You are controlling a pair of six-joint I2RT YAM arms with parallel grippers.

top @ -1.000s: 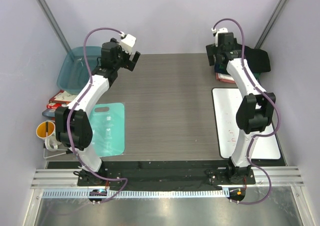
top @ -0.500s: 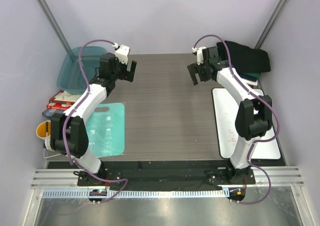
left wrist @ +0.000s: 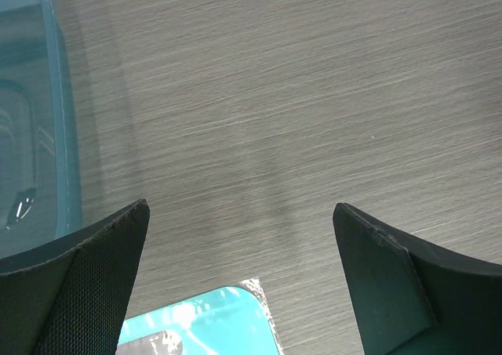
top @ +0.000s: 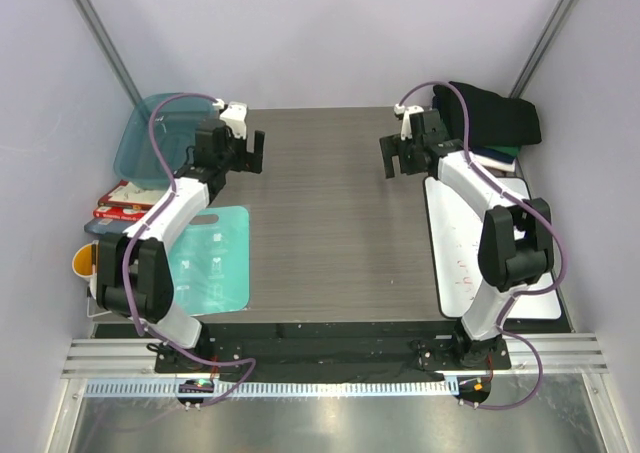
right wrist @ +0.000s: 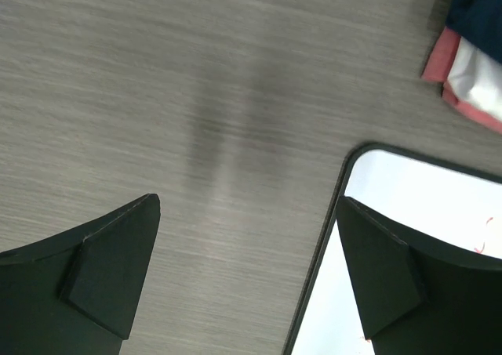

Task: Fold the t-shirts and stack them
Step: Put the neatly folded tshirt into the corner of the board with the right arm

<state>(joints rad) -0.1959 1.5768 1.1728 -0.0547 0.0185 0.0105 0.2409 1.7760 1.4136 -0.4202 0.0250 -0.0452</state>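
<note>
A black t-shirt lies bunched on top of a stack at the table's back right corner. Folded t-shirts peek out under it; the right wrist view shows a pinkish-white edge below a navy one. My right gripper hangs open just left of that stack, over bare table, nothing between its fingers. My left gripper is open too, over the table's back left, and holds nothing.
A teal tub sits at the back left. A teal flat mat lies at the left front. A white board covers the right side. A yellow cup and red items stand off the left edge.
The right gripper left the back right stack and swung left and nearer; the black t-shirt now shows uncovered. The left gripper dropped lower and nearer. Both stayed open.
</note>
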